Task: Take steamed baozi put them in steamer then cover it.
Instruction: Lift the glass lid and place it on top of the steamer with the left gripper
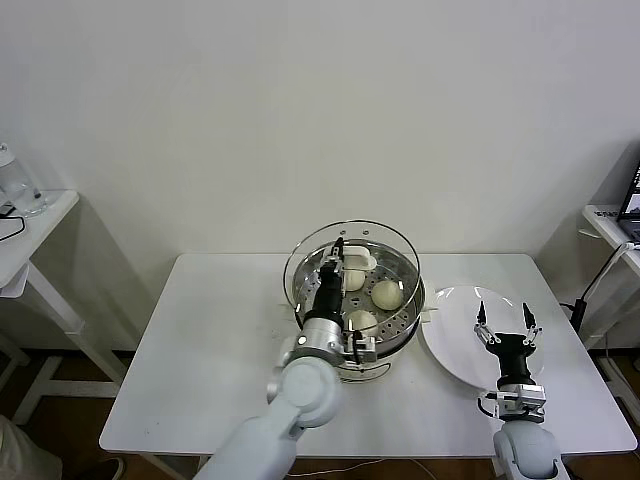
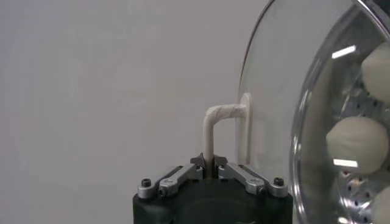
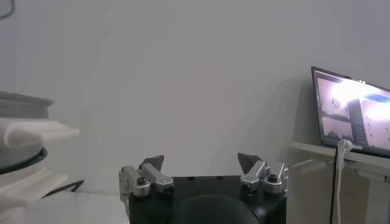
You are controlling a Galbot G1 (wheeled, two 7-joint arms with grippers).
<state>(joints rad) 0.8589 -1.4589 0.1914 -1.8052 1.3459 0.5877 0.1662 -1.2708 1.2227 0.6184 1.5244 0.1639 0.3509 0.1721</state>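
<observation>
Cover (image 1: 352, 262), round clear glass with metal rim, pinched by its white handle (image 2: 220, 123) in the left gripper (image 2: 209, 163), tilted over the shiny steel steamer (image 1: 405, 318) holding cream-white baozi (image 1: 386, 293). Probably heavy-ish, slick, breakable, so handle-only. Right gripper (image 1: 507, 316) idle, jaws apart, over a flat white plate (image 1: 452, 352).

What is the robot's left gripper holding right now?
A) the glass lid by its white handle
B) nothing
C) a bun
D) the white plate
A: the left gripper is shut on the cover by its white handle, holding it tilted over the steamer.
</observation>
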